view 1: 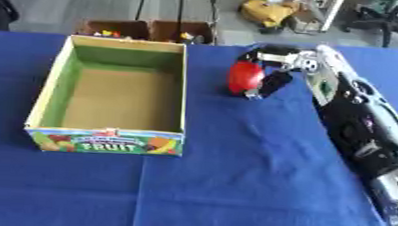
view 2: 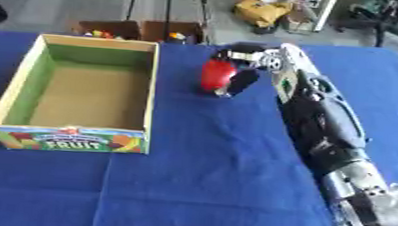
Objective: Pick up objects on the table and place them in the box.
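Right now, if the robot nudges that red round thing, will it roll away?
Probably a little. The red object looks rounded and smooth, so it may roll, though the blue cloth could slow it. It seems stiff, keeping its shape while the right hand is open beside it.

Head stereo pair — downward, table point(view 1: 231, 197)

Floor point(view 1: 87, 2): grey, smooth, beyond the desk's far edge.
Desk point(view 1: 232, 187): covered in a blue cloth.
Cartons point(view 1: 147, 30): two brown ones behind the desk.
Yellow bag point(view 1: 266, 12): on the floor.
Chair point(view 2: 389, 18): dark, top right.
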Tool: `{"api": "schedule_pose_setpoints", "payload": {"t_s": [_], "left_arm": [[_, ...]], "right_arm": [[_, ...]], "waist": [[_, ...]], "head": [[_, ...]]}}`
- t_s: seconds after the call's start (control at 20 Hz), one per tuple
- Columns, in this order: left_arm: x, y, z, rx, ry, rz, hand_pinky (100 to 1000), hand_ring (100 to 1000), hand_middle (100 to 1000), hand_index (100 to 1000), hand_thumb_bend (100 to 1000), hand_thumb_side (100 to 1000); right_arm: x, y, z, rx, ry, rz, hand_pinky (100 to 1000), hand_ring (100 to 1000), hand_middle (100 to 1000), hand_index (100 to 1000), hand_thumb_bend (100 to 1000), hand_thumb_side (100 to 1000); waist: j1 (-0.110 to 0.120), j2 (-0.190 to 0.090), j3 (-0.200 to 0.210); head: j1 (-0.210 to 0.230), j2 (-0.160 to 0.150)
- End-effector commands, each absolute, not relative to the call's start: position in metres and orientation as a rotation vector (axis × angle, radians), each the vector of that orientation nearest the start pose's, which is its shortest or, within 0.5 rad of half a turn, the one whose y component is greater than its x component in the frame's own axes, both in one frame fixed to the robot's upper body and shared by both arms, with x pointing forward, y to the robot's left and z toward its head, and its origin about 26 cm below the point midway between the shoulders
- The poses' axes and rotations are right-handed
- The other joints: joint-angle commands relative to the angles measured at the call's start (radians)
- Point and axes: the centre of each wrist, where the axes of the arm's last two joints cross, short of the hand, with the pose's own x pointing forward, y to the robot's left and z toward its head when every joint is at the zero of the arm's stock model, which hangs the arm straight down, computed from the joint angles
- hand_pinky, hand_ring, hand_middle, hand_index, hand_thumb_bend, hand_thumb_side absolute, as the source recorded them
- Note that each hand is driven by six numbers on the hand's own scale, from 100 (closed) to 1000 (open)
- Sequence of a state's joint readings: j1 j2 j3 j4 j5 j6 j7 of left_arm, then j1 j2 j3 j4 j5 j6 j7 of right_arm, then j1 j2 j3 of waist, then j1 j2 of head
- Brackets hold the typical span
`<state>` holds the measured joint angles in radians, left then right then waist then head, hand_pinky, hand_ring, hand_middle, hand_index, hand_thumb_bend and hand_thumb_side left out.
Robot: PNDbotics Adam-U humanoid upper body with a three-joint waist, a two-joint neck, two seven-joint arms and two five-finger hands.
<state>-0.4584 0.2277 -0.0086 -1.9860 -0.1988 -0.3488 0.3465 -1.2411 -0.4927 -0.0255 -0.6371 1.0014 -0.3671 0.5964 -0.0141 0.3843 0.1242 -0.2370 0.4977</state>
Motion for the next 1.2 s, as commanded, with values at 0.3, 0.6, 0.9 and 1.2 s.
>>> {"api": "schedule_pose_setpoints", "payload": {"t_s": [0.3,0.6,0.9,1.2], "left_arm": [[0.3106,0.226,0.2439,-0.35,3.39,0.033,723,907,766,803,100,1000],[0.3106,0.2261,0.2438,-0.352,3.391,0.028,723,908,762,802,100,1000],[0.3106,0.2259,0.2438,-0.354,3.393,0.021,723,910,760,801,100,1000],[0.3106,0.2258,0.2439,-0.356,3.395,0.017,723,910,758,798,100,1000]], "right_arm": [[0.507,-0.3163,0.2997,-0.842,-1.325,1.536,793,878,911,1000,308,388],[0.5071,-0.3163,0.2986,-0.811,-1.343,1.512,734,818,868,1000,232,379],[0.507,-0.3138,0.3019,-0.808,-1.394,1.486,660,725,782,933,221,354],[0.5074,-0.3127,0.3008,-0.826,-1.416,1.462,610,666,726,881,204,275]], "waist": [[0.003,-0.012,0.002],[0.007,-0.007,0.004],[0.008,-0.004,0.003],[0.007,0.0,0.007]], "head": [[-0.008,-0.016],[-0.011,-0.016],[-0.013,-0.014],[-0.021,-0.021]]}}
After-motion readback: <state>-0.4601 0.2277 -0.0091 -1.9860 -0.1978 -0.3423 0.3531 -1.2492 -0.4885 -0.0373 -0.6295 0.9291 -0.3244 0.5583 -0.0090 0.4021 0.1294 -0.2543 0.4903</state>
